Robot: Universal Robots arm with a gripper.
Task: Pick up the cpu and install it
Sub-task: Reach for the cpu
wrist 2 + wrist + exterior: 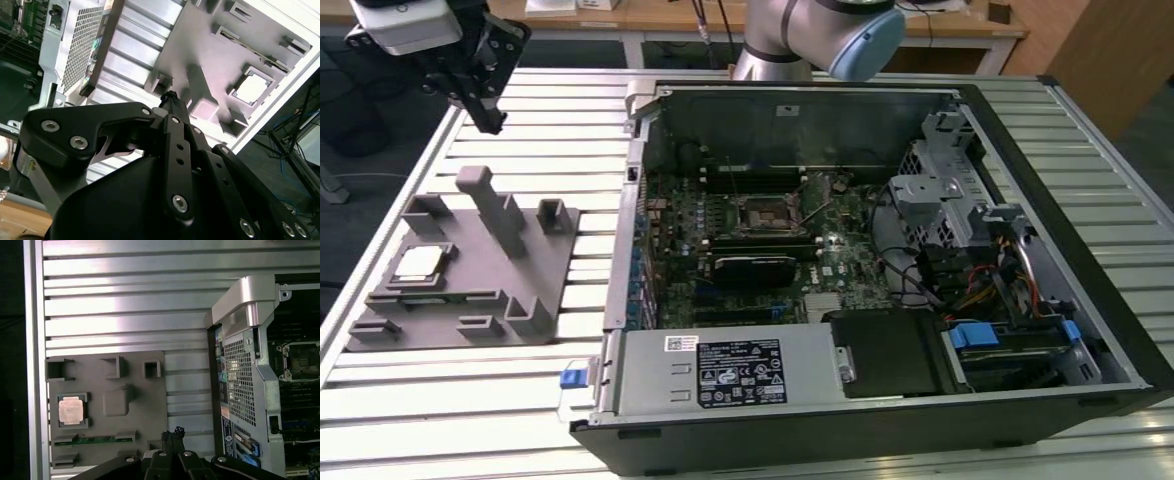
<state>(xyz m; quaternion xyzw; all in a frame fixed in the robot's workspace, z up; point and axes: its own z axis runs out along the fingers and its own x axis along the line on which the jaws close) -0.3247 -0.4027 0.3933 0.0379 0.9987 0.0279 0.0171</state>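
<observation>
The cpu lies flat in a recess of the grey plastic block, on the slatted table at the exterior view's left. Both wrist views show its pale silver top, cpu and cpu. My gripper hangs high above the table behind the block, well away from the chip. Its black fingers meet at the tips, shut on nothing, with the gripper seen from behind and the gripper over the block's edge. The empty black socket sits on the motherboard inside the open computer case, also seen as the socket.
The open computer case takes up the table's middle and right, with drive cages and cables at its right side and a power supply at the front. Upright posts rise from the grey block. A memory stick lies in the block.
</observation>
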